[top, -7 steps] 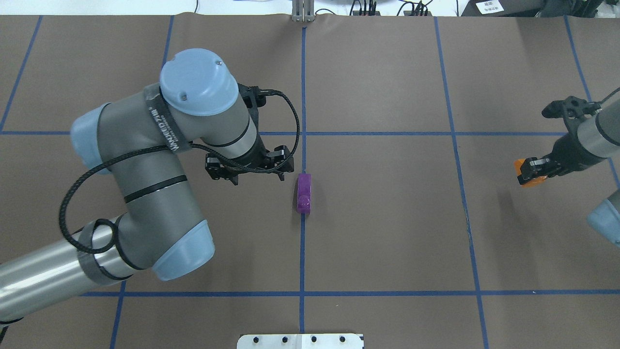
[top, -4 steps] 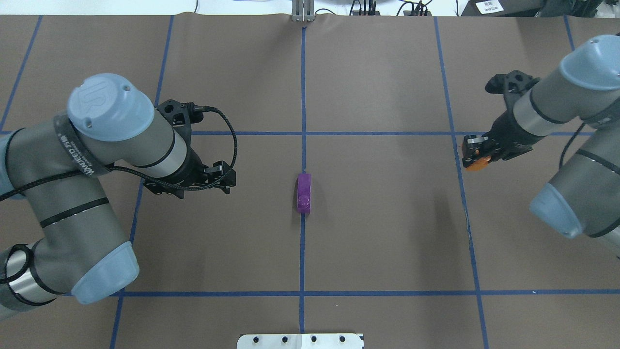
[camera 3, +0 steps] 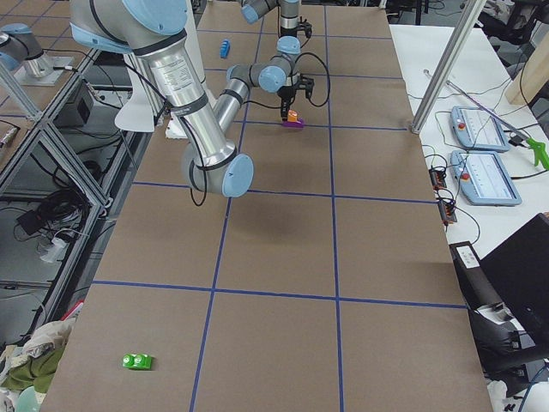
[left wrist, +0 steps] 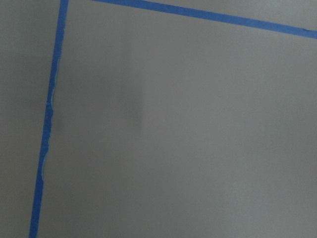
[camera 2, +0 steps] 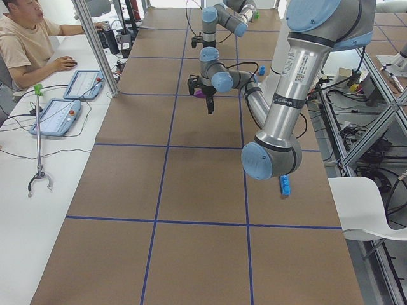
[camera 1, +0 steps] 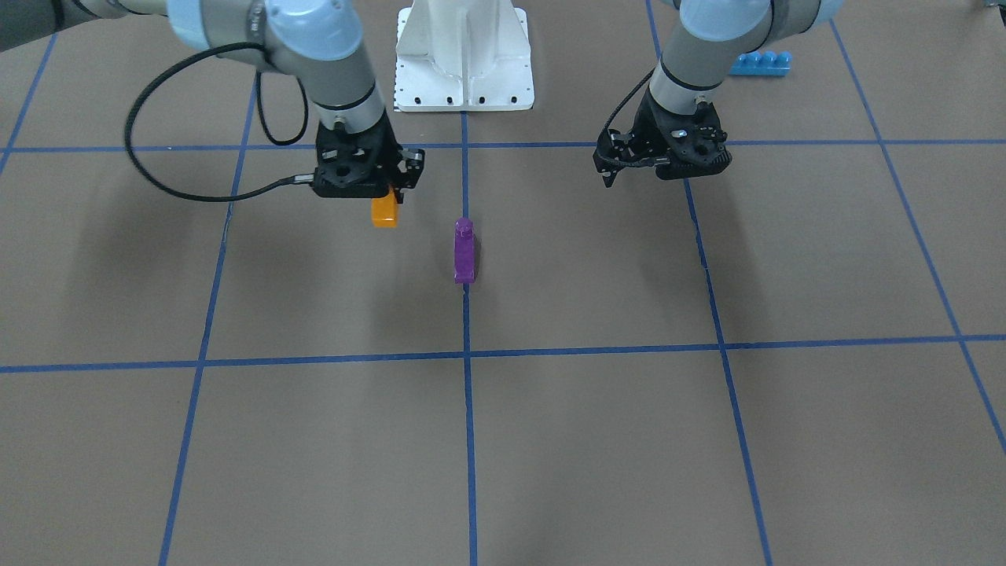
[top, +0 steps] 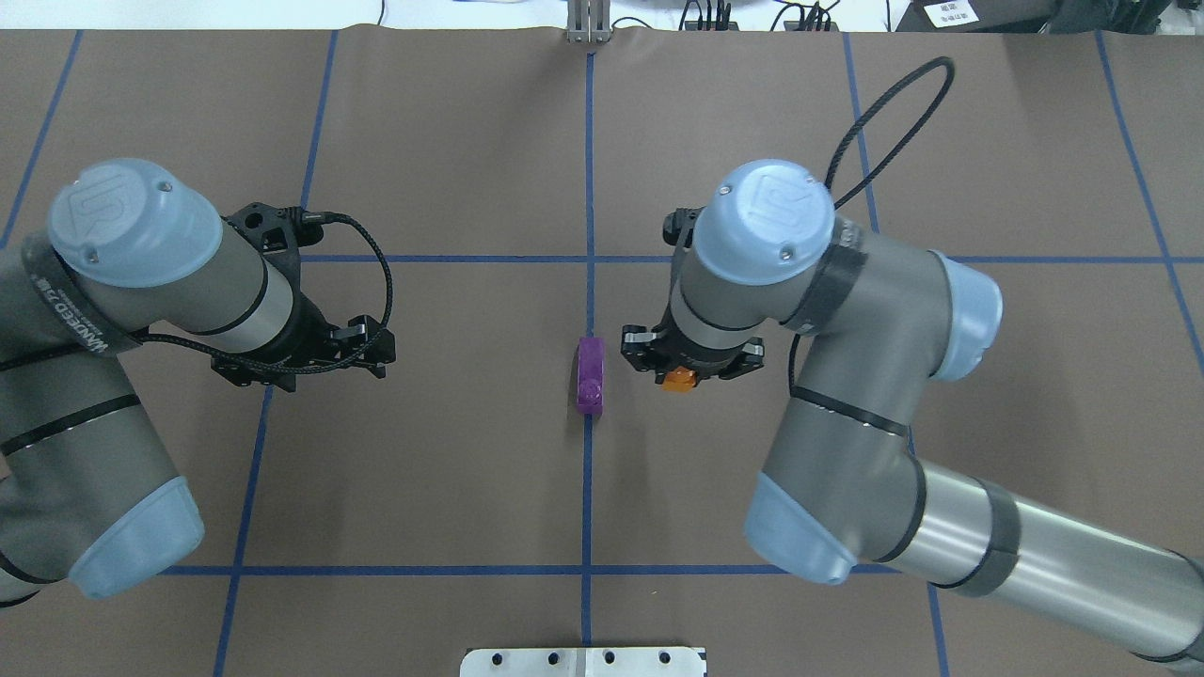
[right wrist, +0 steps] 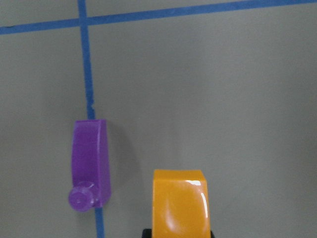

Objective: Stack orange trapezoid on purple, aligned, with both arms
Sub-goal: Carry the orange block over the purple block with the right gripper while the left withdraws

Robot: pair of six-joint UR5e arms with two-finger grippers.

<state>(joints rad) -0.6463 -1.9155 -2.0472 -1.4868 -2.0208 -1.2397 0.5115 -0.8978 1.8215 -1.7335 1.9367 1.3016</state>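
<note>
The purple (top: 590, 376) brick lies on the centre tape line, alone and untouched; it also shows in the front view as the purple (camera 1: 464, 251) and in the right wrist view as the purple (right wrist: 89, 168). My right gripper (top: 685, 374) is shut on the orange trapezoid (top: 679, 380), held above the table just right of the purple. In the front view the orange trapezoid (camera 1: 384, 211) hangs below the right gripper (camera 1: 383, 196). It fills the lower edge as the orange trapezoid (right wrist: 181, 201) in the wrist view. My left gripper (top: 301, 367) hovers open and empty, well left of the purple.
A long blue brick (camera 1: 758, 63) lies near the white base pedestal (camera 1: 464, 55). A green brick (camera 3: 137, 361) sits far off at the table's right end. A person (camera 2: 25, 38) sits at a side desk. Blue tape lines grid the brown table.
The right arm has swung in from the far right with the orange trapezoid to just beside the purple. The left arm has drawn back leftward, away from the purple.
</note>
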